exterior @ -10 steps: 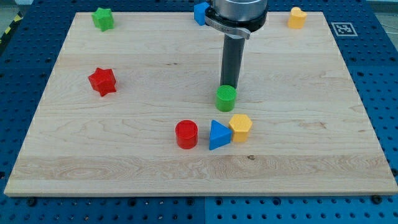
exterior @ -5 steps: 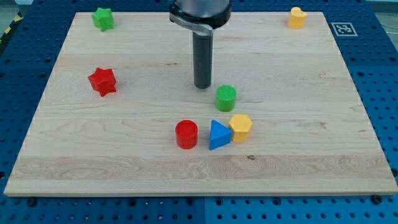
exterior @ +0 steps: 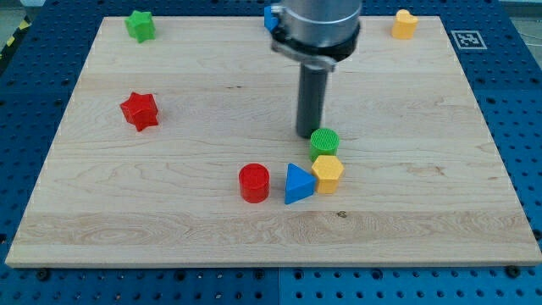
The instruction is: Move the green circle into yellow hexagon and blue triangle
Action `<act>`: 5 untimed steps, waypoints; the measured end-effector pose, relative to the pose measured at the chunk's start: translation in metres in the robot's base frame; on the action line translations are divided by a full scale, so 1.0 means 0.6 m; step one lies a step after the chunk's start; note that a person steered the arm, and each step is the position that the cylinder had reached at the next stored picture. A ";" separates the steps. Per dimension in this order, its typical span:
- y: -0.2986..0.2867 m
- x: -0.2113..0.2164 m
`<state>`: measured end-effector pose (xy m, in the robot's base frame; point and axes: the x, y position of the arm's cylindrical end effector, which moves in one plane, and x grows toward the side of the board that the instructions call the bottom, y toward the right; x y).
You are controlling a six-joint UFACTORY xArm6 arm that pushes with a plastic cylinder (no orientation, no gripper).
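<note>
A pale wooden board (exterior: 169, 212) lies on a blue perforated table (exterior: 517, 102), with small plastic blocks scattered across it. At the view's far left, near the top edge of the board, sits a green star-shaped block (exterior: 140, 24); below it, well apart, a red star-shaped block (exterior: 139, 110) rests alone on the left side of the board. Moving toward the centre, a red cylinder block (exterior: 253, 183) stands just beside a blue triangle block (exterior: 297, 183), which touches a yellow hexagon block (exterior: 327, 174) at its right. The green circle block (exterior: 324, 141), a ribbed green disc, sits directly above the yellow hexagon in the view, touching or all but touching its upper edge, and up and to the right of the blue triangle, apart from it. The arm's dark rod comes down from the view's top centre, and my tip (exterior: 309, 134) rests on the board just beside the green circle, at its upper left, seemingly in contact with it. There are no jaws on this arm, so nothing is grasped or released. Partly hidden behind the arm's housing at the top edge is a blue block (exterior: 270, 17), its shape unclear. At the far right top corner sits a yellow block (exterior: 405, 24), possibly heart-shaped, with a black-and-white marker tag (exterior: 465, 38) beyond it.
</note>
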<state>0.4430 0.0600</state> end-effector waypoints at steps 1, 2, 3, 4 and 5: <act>0.074 -0.001; 0.115 0.028; 0.117 0.050; 0.074 0.050; 0.051 0.050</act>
